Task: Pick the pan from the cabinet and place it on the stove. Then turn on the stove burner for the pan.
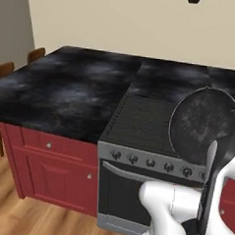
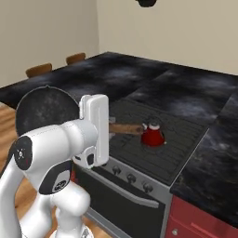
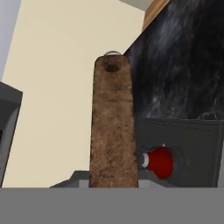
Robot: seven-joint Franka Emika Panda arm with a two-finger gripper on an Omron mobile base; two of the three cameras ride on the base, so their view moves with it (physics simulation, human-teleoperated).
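My gripper [image 2: 110, 129] is shut on the brown wooden handle [image 2: 126, 128] of the pan [image 2: 44, 110]. The dark speckled pan [image 1: 205, 124] hangs in the air, tipped up on its edge, near the front of the stove [image 1: 139, 122]. In the hand view the handle [image 3: 113, 127] runs straight up from the bottom and hides the fingertips. The stove's black grated cooktop [image 2: 179, 139] has a row of round knobs [image 1: 150, 163] on its steel front. The front-left burner [image 1: 131, 125] is bare. The cabinet is in view.
A small red kettle [image 2: 152, 134] stands on the cooktop beyond the handle's tip, also seen as the kettle [image 3: 159, 162]. Black stone counter [image 1: 67, 87] flanks the stove, over red base cabinets [image 1: 52, 165]. Wooden chairs [image 1: 37, 53] stand at the far left.
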